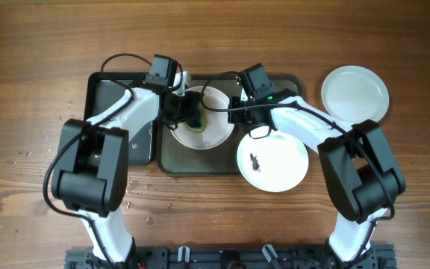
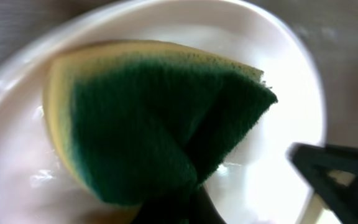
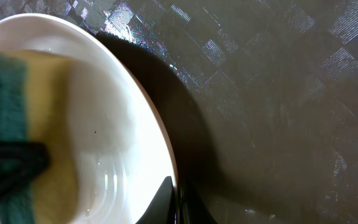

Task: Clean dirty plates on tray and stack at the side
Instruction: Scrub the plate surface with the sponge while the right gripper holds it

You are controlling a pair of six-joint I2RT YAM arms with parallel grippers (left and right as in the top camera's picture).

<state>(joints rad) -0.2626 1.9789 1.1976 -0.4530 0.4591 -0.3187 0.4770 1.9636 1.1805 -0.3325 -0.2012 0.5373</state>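
My left gripper (image 1: pixel 187 113) is clenched on a folded green-and-yellow sponge (image 2: pixel 154 124) lying in a round white plate (image 1: pixel 213 133). The plate sits on the large dark grey-green rectangular tray (image 1: pixel 200 163), whose long axis runs left to right. My right gripper (image 1: pixel 235 112) pinches that plate's right rim. A smeared white plate (image 1: pixel 278 168) overlaps the tray's near right corner, and a third white plate (image 1: pixel 354 92) lies well right of it.

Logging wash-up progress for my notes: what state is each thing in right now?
Middle plate: on tray, wet, sponge on it.
Smeared plate: dirty, overhanging tray's front edge.
Side plate: clean-looking, on table.
Sponge: folded, pinched.
Left gripper: shut on sponge.
Right gripper: shut on middle plate's rim.
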